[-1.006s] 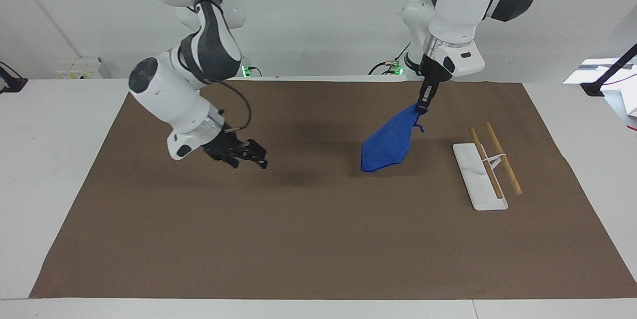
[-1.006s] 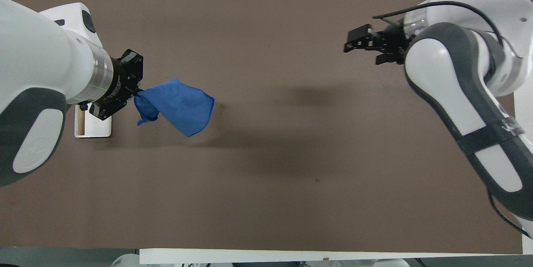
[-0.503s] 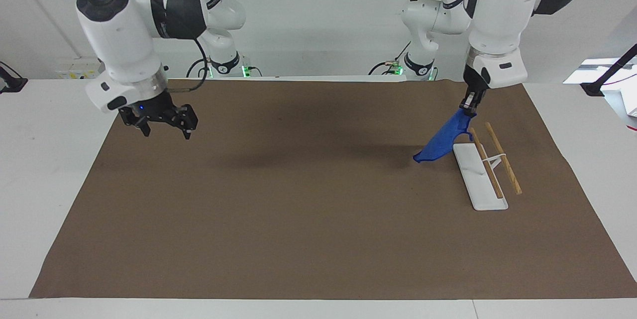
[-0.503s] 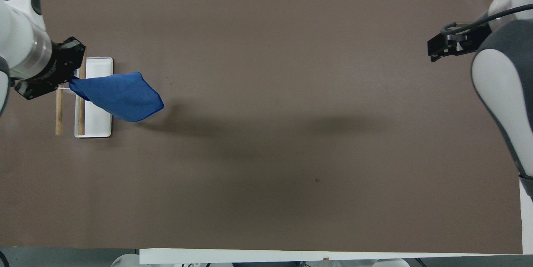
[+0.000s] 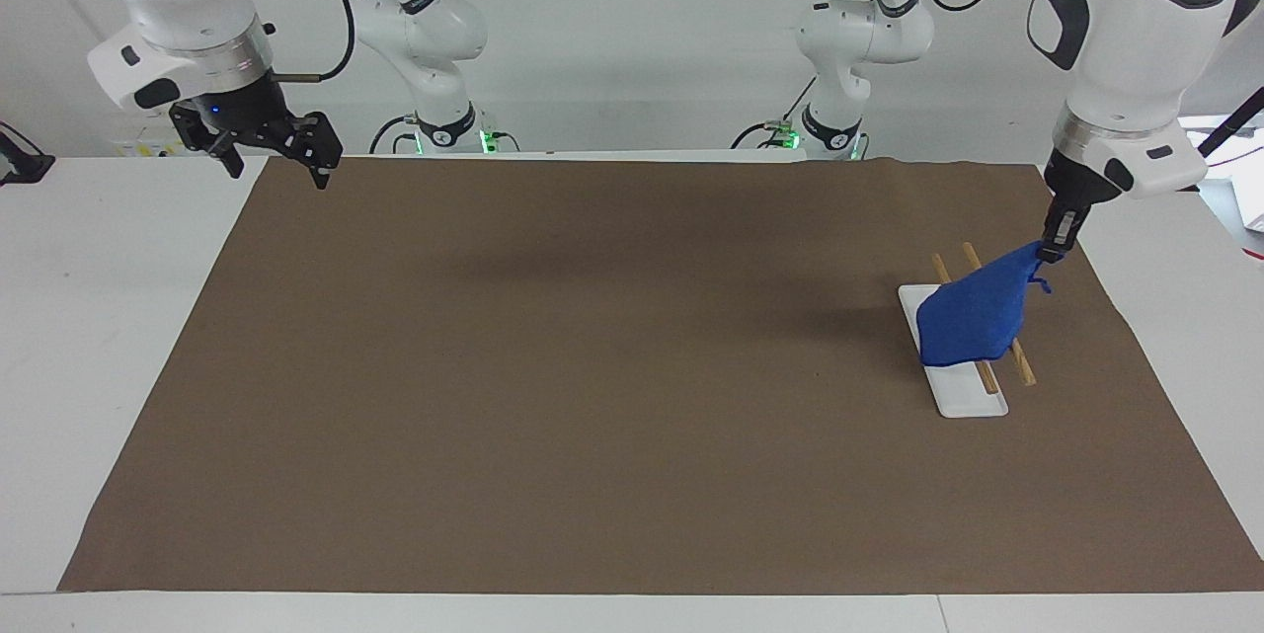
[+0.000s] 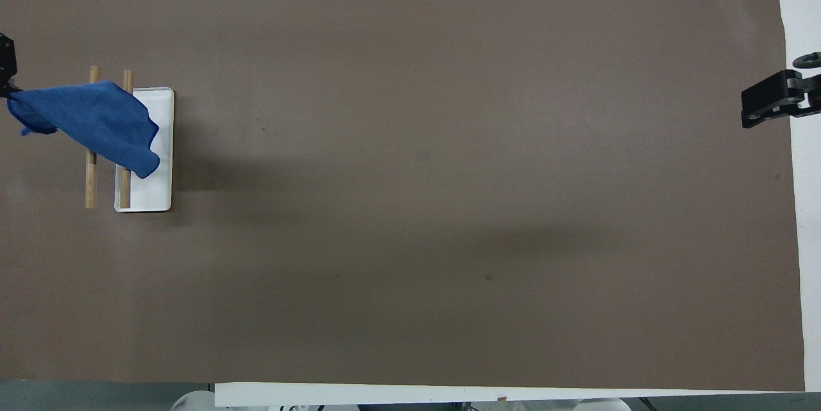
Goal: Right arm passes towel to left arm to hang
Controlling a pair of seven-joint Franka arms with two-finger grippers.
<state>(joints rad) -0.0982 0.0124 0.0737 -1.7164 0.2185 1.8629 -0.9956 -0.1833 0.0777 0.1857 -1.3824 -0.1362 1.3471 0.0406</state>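
Observation:
The blue towel (image 5: 973, 320) (image 6: 90, 121) hangs by one corner from my left gripper (image 5: 1055, 250), which is shut on it. It drapes in the air over the two wooden rods (image 5: 1023, 367) (image 6: 90, 180) of a small rack and its white base (image 5: 966, 400) (image 6: 154, 190). Whether the cloth touches the rods I cannot tell. In the overhead view only a sliver of the left gripper shows at the frame's edge. My right gripper (image 5: 275, 151) (image 6: 766, 100) is open and empty, raised over the brown mat's edge at the right arm's end, about midway along it.
A large brown mat (image 5: 592, 366) (image 6: 417, 174) covers most of the white table (image 5: 109, 268). The rack stands on the mat at the left arm's end.
The left arm has carried the towel from the mat's middle outward until it hangs over the rack. The right arm has lifted and drawn back to its own end of the table.

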